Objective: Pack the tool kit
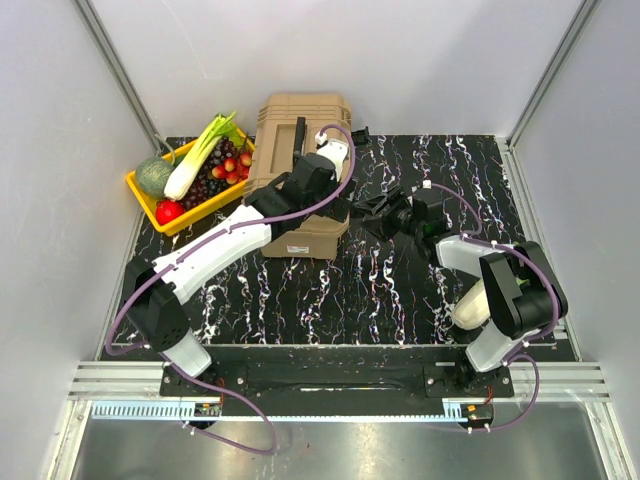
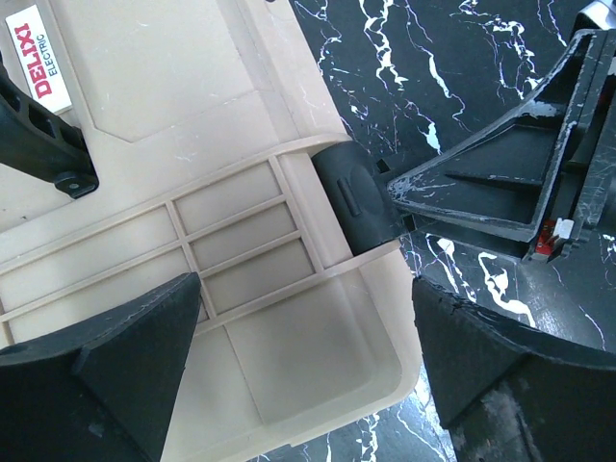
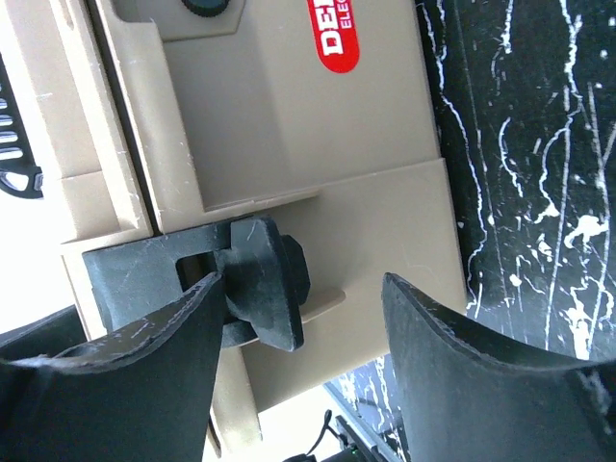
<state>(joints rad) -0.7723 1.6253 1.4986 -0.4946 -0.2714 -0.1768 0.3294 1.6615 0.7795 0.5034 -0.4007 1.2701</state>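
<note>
I am watching the left gripper (image 2: 303, 375) hovering with its fingers spread wide, the tan toolbox (image 2: 221, 125) lying directly beneath them and a black latch (image 2: 358, 197) sitting just ahead at the lid's edge. The right gripper (image 3: 303, 375) is also gaping open, facing the toolbox's wall with a side latch (image 3: 260, 284) sitting between its fingers, nearer one of them. I cannot tell whether that finger is touching the latch.

One tan toolbox (image 1: 300, 170), one red-white label (image 2: 43, 53), one yellow tray (image 1: 143, 202), one leek (image 1: 200, 155), several red fruits (image 1: 169, 211) (kind unclear), my left gripper (image 2: 303, 327) and right gripper (image 3: 300, 289), two in all.
</note>
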